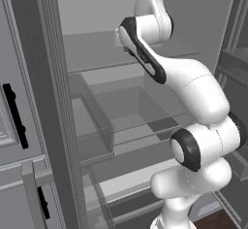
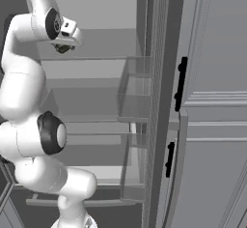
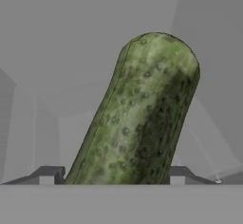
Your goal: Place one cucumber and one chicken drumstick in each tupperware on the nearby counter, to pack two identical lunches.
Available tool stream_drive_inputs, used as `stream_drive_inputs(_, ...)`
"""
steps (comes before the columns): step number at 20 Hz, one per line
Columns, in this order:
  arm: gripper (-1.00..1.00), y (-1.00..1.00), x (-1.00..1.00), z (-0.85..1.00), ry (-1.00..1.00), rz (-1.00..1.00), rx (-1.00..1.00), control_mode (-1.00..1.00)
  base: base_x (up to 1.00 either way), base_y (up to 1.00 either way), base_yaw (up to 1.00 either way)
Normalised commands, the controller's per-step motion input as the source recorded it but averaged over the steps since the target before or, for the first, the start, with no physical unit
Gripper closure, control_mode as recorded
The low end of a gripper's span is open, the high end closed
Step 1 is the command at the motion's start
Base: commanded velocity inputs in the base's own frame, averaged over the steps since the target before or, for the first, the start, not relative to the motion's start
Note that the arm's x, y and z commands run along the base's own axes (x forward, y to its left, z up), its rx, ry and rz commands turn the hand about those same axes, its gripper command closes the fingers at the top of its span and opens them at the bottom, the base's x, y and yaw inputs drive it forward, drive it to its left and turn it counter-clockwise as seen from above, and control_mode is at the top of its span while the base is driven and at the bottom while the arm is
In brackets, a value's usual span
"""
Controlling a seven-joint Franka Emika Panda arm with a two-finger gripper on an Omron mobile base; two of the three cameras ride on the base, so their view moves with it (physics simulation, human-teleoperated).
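A dark green, bumpy cucumber (image 3: 142,118) stands tilted between my two fingertips, its rounded end pointing away from the hand. My gripper (image 3: 113,174) is shut on its lower part, with a fingertip (image 3: 47,174) pressed against each side. In the right base view the gripper (image 2: 61,48) hangs just above the upper shelf of an open fridge, at the end of the raised arm. The chicken drumstick, the tupperware and the counter are out of view.
The fridge's upper shelf (image 1: 97,53) lies under the hand. A clear drawer (image 1: 92,126) sits lower left, and clear door bins (image 2: 135,92) stand to the right. Grey cabinet fronts with black handles (image 2: 181,84) flank the fridge opening.
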Motion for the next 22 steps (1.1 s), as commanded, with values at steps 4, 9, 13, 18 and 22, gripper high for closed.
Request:
stream_drive_inputs(4, 1.00, -0.54, -1.00, 0.11, 0.00, 0.18, 0.00, -1.00, 0.00, 0.00, 0.00)
stream_drive_inputs(9, 1.00, -0.34, -1.00, -0.14, 0.10, 0.19, -0.02, -1.00, 0.00, 0.00, 0.00)
stream_drive_inputs(13, 1.00, -0.08, -1.00, -0.36, 0.12, 0.08, 0.00, -1.00, 0.00, 0.00, 0.00)
stream_drive_inputs(18, 1.00, 0.04, -1.00, -0.91, 0.21, 0.08, -0.13, -1.00, 0.00, 0.00, 0.00)
stream_drive_inputs(22, 1.00, 0.06, -1.00, -1.00, 0.41, 0.08, -0.24, -1.00, 0.00, 0.00, 0.00)
